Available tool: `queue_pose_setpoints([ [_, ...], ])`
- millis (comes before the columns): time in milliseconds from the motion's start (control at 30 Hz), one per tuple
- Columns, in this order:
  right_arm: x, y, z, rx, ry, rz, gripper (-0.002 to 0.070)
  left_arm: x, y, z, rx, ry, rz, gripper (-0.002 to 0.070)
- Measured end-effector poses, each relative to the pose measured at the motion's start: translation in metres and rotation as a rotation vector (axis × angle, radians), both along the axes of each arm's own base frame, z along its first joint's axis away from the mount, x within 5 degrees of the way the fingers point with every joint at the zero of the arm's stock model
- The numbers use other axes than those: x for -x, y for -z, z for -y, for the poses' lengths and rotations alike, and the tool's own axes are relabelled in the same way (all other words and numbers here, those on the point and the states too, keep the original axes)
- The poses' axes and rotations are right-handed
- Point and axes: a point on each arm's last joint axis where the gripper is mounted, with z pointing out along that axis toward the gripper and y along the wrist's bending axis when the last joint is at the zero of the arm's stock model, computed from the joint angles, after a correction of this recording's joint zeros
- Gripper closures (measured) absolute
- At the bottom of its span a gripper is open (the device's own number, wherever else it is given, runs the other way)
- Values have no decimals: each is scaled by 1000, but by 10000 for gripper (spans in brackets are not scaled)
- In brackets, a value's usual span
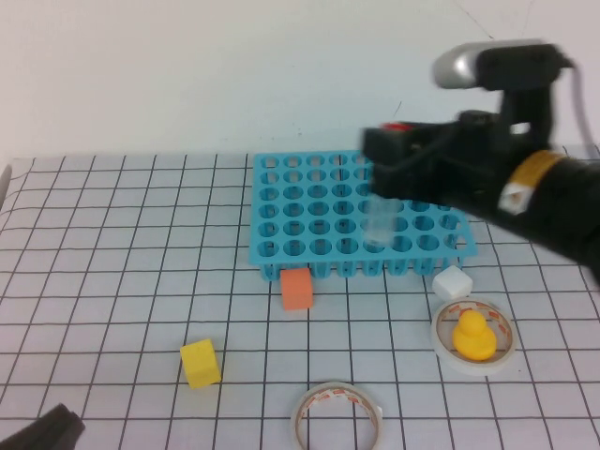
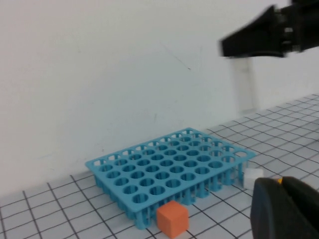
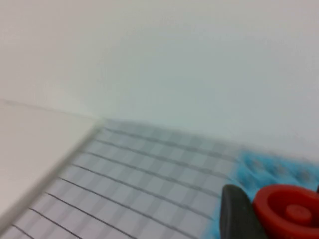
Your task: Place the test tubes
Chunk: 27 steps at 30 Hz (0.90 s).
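**Notably: Test Tube Held Above Rack, Not Seated**

Inspection found the right gripper (image 1: 386,155) over the blue rack (image 1: 309,211). Its jaws were part-closed around a red-capped test tube (image 1: 378,223), with the cap showing above the fingers. The tube hung upright over the rack's right half. In the left wrist view its lower end appeared clear of the holes.

The rack stood toward the far edge of the tabletop (image 1: 112,281), right of centre. The left gripper (image 1: 42,433) sat at the near-left corner, pinched closed on nothing.

An orange cube (image 1: 296,289) lay just beside the rack's near side, and a white cube (image 1: 452,282) near its near-right corner. A yellow duck (image 1: 473,335) sat inside a tape roll (image 1: 438,339) toward the right edge. A second tape roll (image 1: 336,390) lay at the near edge, with a yellow cube (image 1: 201,364) to its left.
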Motion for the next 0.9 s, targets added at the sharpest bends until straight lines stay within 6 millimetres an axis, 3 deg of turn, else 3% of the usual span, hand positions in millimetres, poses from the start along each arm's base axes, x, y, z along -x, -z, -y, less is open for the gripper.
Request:
queue_pose_setpoints([
  [167, -20, 25, -40, -25, -219, 217, 396, 2, 1, 4, -10, 46, -5, 675],
  [300, -39, 41, -62, 8, -289, 375, 396, 4, 2, 7, -20, 88, -9, 675],
  [533, -72, 55, -83, -1, -212, 429, 396, 9, 3, 12, -35, 163, -17, 675],
  [900, -106, 82, -126, 76, -51, 446, 396, 11, 4, 15, -45, 201, -21, 676],
])
